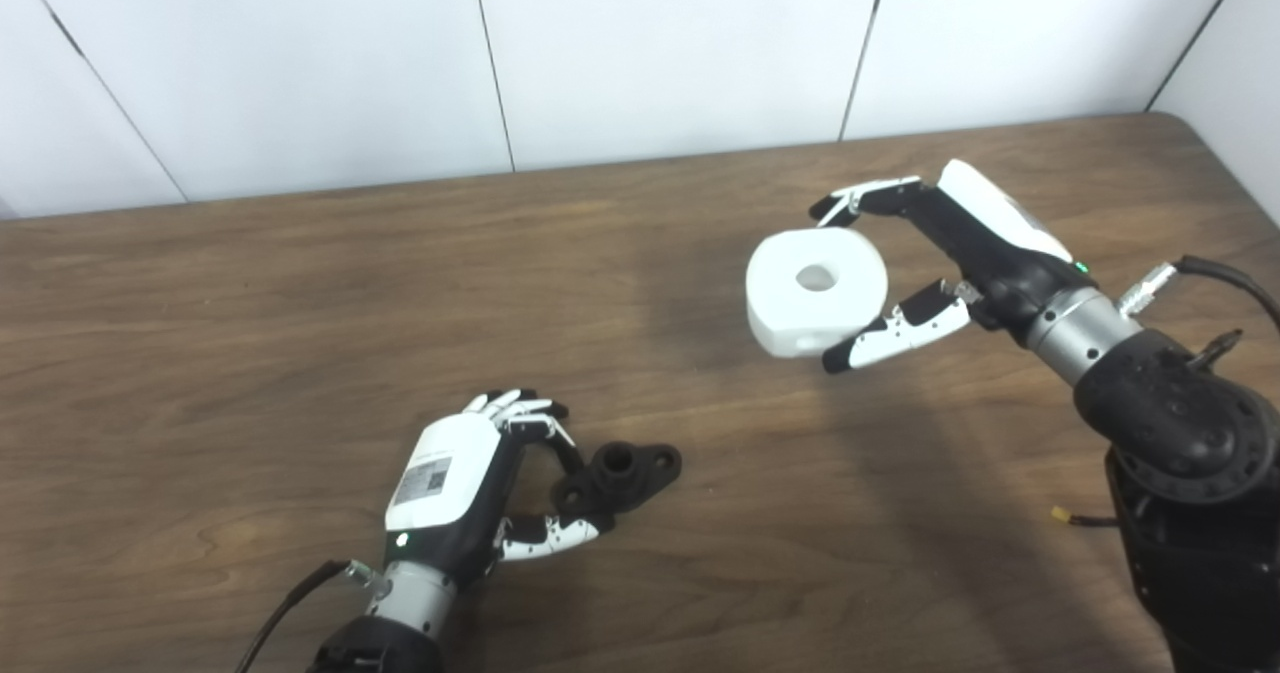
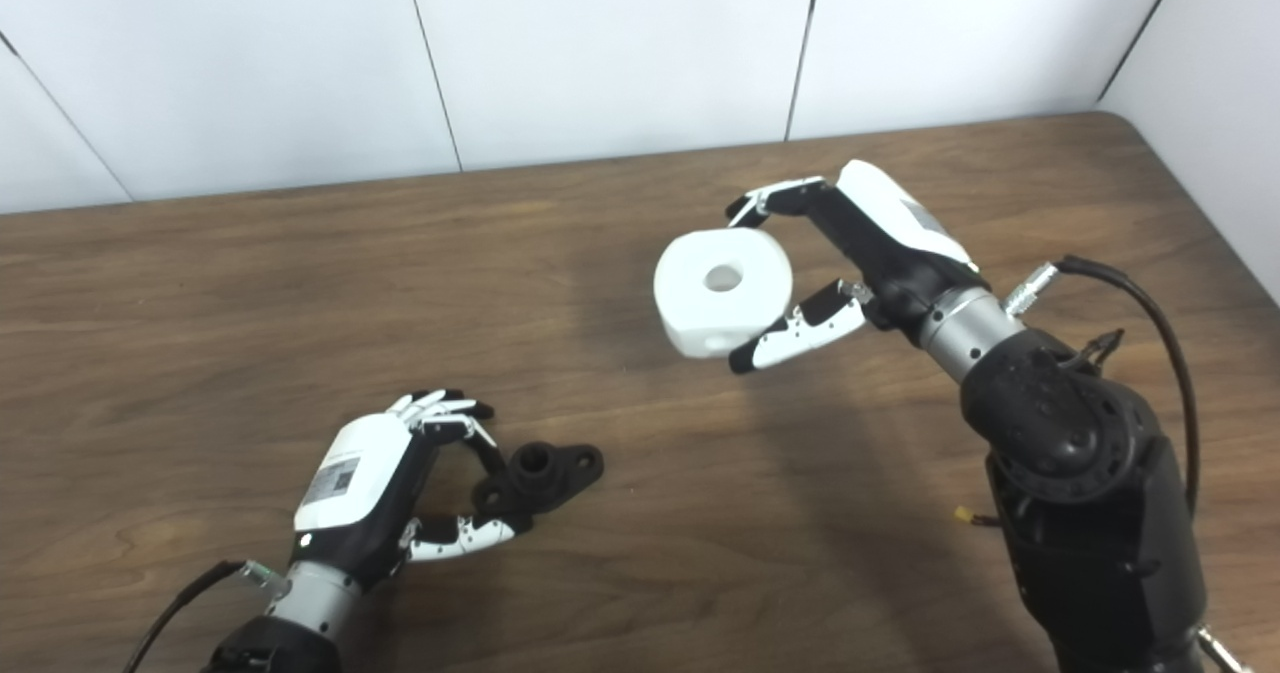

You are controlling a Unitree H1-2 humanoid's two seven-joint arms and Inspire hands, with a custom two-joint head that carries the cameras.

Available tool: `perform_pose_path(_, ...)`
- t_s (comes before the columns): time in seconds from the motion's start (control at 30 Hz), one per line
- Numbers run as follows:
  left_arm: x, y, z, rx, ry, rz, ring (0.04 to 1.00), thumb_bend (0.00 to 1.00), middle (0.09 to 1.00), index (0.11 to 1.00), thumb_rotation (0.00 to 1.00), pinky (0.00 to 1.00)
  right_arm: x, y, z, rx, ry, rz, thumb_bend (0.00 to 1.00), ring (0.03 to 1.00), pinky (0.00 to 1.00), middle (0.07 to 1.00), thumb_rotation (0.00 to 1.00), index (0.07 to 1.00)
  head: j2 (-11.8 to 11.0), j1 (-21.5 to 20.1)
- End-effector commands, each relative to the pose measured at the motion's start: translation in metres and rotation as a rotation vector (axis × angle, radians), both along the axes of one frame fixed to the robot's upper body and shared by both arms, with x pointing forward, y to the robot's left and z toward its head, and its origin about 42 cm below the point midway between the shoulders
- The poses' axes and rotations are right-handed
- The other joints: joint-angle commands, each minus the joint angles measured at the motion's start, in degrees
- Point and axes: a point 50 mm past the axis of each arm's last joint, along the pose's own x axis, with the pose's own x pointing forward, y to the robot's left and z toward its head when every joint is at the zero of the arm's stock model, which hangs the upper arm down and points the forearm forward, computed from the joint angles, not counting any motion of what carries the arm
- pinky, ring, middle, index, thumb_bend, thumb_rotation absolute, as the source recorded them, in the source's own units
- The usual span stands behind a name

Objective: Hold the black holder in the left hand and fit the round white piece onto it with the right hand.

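Your black holder (image 1: 618,475) lies on the brown wooden table (image 1: 250,333), near the front edge and left of centre, with its round socket opening facing up and a flat eared flange on either side. Your left hand (image 1: 480,488) is curled around its left end: the fingers (image 1: 520,411) arch over the near flange from behind, the thumb (image 1: 555,535) reaches in from the front, and both appear to touch the part. You cannot tell whether the holder is lifted clear of the wood or resting on it. The round white piece (image 1: 815,291) is well apart from the holder, up and to the right, carried above the table. It is a thick disc with a central hole facing up and a smaller hole in its side wall. Your right hand (image 1: 940,253) pinches it, fingers on the far rim and thumb against the near lower edge. White wall panels (image 1: 650,53) back the table.
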Motion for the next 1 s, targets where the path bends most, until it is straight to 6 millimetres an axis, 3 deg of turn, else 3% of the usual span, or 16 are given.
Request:
perform_pose_path(0.0,-0.006,-0.009,-0.013,0.026,0.112,-0.055,0.881,0.52,0.793,0.488,0.06,0.94,-0.006,0.004,0.012,-0.015,-0.044,0.019,0.52,0.867,0.86,0.791,0.14,0.482,0.48,0.06)
perform_pose_path(0.33,-0.003,-0.012,-0.007,0.03,0.12,-0.056,0.884,0.52,0.794,0.488,0.06,0.93,-0.018,0.028,0.01,0.057,-0.019,0.127,0.52,0.883,0.87,0.803,0.14,0.482,2.78,0.49)
perform_pose_path(0.97,-0.001,-0.019,-0.003,0.034,0.133,-0.055,0.884,0.52,0.796,0.488,0.06,0.94,-0.022,0.066,0.005,0.076,0.003,0.24,0.52,0.895,0.87,0.804,0.15,0.481,3.89,1.76)
